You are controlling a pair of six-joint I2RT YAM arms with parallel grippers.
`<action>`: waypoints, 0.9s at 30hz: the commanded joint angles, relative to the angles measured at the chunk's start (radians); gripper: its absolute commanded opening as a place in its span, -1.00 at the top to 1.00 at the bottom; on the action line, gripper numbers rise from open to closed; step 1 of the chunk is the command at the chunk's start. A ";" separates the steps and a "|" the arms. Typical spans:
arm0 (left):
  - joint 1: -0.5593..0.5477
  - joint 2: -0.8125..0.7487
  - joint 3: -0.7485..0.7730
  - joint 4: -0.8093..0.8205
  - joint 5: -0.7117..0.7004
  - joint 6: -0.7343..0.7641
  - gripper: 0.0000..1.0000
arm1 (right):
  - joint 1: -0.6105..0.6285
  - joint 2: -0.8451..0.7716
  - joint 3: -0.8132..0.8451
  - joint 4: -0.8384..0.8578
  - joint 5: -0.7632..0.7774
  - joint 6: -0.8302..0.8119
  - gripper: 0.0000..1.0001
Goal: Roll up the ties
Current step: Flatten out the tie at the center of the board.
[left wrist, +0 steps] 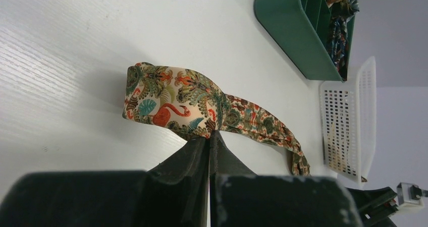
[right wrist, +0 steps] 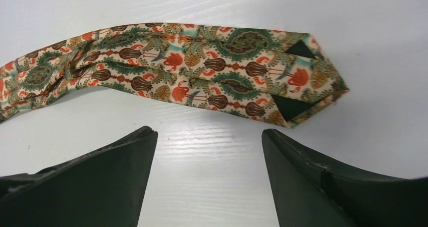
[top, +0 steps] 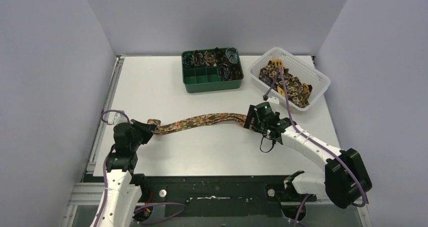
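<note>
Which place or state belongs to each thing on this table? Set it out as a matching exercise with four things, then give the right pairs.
Things:
1. left pincer
2. right pincer
3. green tray
4. white basket

Places or states:
A. open, near the pointed end of the tie
B. far right, mesh walls
C. shut on the tie's folded end
D. far middle, split into compartments

Pairs: 1-C, 2-A, 3-D, 4-B
</note>
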 commanded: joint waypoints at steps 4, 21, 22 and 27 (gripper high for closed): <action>0.009 0.016 0.054 0.016 0.008 0.015 1.00 | -0.109 0.148 -0.012 0.264 -0.237 -0.012 -0.52; 0.016 0.035 0.095 -0.008 -0.041 0.025 1.00 | -0.412 0.196 -0.131 0.244 -0.267 -0.057 -0.46; 0.016 0.031 0.081 0.005 -0.036 0.014 1.00 | -0.420 0.187 -0.131 0.239 -0.268 -0.061 -0.46; 0.018 0.031 0.015 0.045 -0.033 -0.021 0.63 | -0.426 0.136 -0.116 0.215 -0.297 -0.094 -0.54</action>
